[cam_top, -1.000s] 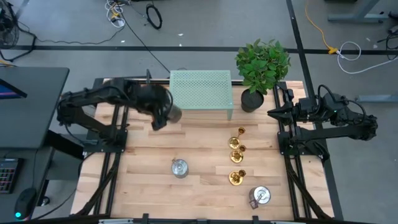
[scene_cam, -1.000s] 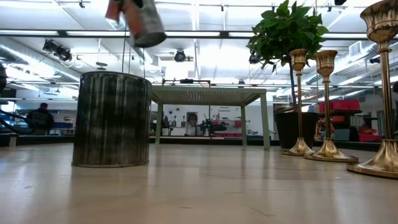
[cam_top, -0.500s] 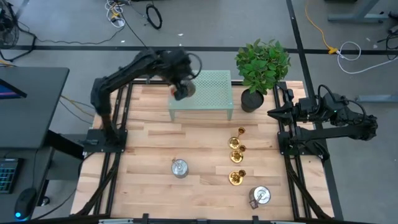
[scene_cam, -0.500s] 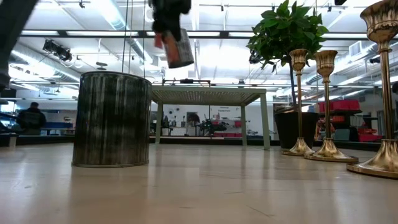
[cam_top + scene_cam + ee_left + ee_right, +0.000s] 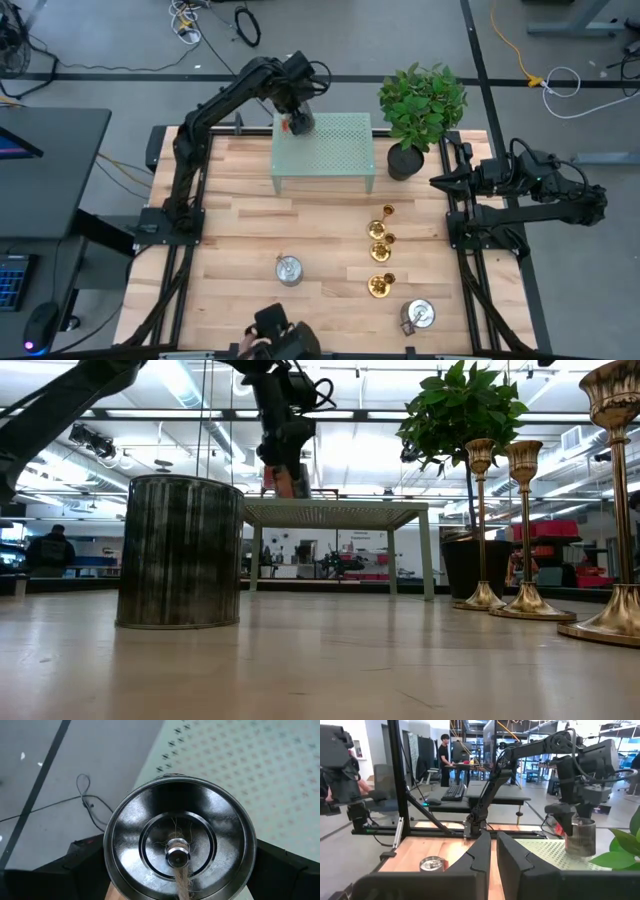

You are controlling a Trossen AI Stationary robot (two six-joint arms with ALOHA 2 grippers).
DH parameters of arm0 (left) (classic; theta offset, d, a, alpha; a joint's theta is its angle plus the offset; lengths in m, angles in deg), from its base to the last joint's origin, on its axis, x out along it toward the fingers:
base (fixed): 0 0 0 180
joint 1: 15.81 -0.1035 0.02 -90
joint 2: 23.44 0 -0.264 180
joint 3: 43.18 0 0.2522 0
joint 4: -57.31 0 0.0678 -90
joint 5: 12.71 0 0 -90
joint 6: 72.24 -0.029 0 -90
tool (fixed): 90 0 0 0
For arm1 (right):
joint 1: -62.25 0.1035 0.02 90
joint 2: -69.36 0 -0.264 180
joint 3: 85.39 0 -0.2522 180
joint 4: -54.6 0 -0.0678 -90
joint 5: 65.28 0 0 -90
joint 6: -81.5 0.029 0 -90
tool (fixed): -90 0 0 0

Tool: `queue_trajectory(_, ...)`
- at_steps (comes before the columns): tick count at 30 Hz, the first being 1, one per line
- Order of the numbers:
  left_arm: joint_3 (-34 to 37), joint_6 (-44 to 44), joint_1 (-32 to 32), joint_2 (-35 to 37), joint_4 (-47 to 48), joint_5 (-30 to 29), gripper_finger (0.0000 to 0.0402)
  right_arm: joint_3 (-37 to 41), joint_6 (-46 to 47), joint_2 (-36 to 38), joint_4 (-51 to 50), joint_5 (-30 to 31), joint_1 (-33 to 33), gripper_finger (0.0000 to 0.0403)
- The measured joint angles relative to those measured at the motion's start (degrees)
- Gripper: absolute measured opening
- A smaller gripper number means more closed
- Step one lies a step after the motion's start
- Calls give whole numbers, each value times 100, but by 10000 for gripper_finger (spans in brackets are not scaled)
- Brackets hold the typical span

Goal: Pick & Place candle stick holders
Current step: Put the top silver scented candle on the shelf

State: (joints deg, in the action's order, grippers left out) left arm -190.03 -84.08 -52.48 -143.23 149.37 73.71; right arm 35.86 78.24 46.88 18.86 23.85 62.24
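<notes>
Three gold candle stick holders stand on their round bases in a row at the table's right: (image 5: 385, 212), (image 5: 380, 241), (image 5: 380, 285). They also show at the right of the low view (image 5: 525, 530). No gripper touches them. My left gripper (image 5: 297, 120) is shut on a silver tin can with an orange label (image 5: 285, 478) over the far left corner of the green perforated stand (image 5: 335, 150). I cannot tell whether the can rests on the stand. My right gripper (image 5: 493, 855) is shut and empty at the table's right edge. My left gripper pinches the tin can's side wall (image 5: 111, 865) between its two fingers (image 5: 80, 867), one on each side near the rim. The fingers come from above, pointing down. The can is upright, its top with the wick (image 5: 177, 855) facing the wrist.
A second tin can (image 5: 288, 270) stands at the table's near middle and a third (image 5: 417, 315) at the near right. A potted plant (image 5: 420, 100) stands at the far right beside the stand. A person's hand with a dark object (image 5: 275, 335) shows at the near edge.
My left gripper has carried the tin can from over the table's left part toward the far edge and right, and then down to the stand's far left corner. The can was tilted and now is upright. A hand with a dark object has come in at the near edge.
</notes>
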Motion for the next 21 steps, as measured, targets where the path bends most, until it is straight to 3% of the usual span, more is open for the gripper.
queue_trajectory(12,-7,-85,196,-24,-1043,853,366,2,-31,0,-4,-1,0,37)
queue_trajectory(21,3,-252,421,-24,-1377,654,366,2,74,0,-138,-4,0,37)
